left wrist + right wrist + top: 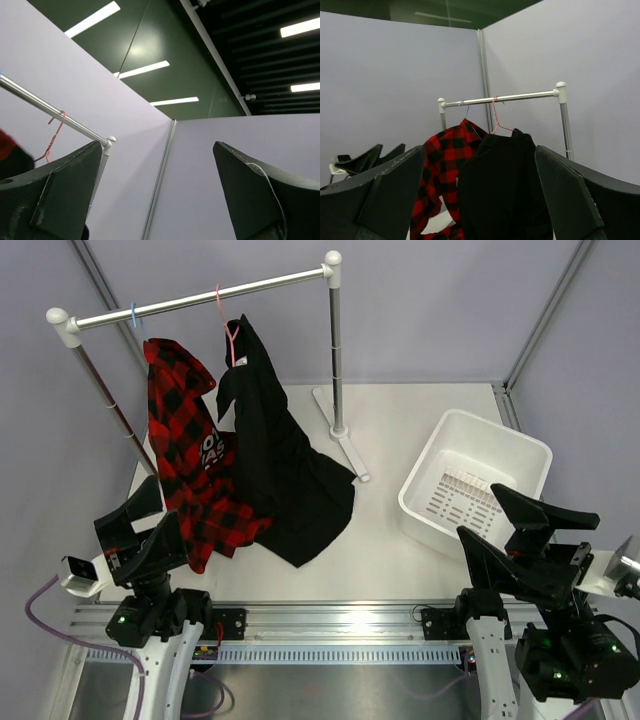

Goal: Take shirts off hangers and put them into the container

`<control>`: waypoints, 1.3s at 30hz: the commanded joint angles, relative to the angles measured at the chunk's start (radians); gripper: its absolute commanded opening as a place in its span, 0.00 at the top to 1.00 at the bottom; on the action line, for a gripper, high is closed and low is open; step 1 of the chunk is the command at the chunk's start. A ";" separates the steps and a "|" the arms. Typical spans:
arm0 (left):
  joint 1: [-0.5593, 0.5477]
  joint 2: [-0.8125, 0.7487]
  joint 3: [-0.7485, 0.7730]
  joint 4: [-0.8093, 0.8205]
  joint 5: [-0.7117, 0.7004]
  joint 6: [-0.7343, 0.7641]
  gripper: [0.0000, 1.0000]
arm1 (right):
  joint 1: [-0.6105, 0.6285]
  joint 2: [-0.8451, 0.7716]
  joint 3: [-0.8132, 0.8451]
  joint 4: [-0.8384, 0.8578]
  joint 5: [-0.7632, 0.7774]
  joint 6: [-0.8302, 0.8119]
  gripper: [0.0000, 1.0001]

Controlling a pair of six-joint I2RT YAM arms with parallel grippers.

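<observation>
While both shirts hang on the rail across the upper left of the overhead view, the basket at right centre holds nothing, so I judge the job not yet begun. The plaid shirt hangs from the blue hanger, the black shirt from the pink hanger just beside it. Both are long enough that their hems spill onto the table at lower centre, the black one overlapping the plaid. The left gripper sits at lower left with its jaws wide apart and nothing between them, its tips pointing up beside the plaid shirt, well above the hem, likely because that is the nearest cloth to take. The right gripper waits at lower right, jaws equally wide and bare, just in front of the basket's near corner. Bare table lies between the black hem and the basket, which gives a fair path for carrying. The rack's right post and its foot stand at the upper edge of that path, and the basket is tilted in the frame, one corner toward the rack.
</observation>
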 commanded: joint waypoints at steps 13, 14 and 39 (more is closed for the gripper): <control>0.012 0.082 0.612 -1.377 -0.126 -0.149 0.01 | -0.006 0.485 0.008 0.200 -0.483 0.275 0.01; 0.012 0.107 0.644 -1.406 -0.129 -0.134 0.01 | -0.006 0.486 0.007 0.232 -0.494 0.287 0.01; -0.030 0.186 0.966 -1.715 0.040 0.351 0.01 | 0.008 0.657 0.350 -0.389 -0.407 -0.132 0.01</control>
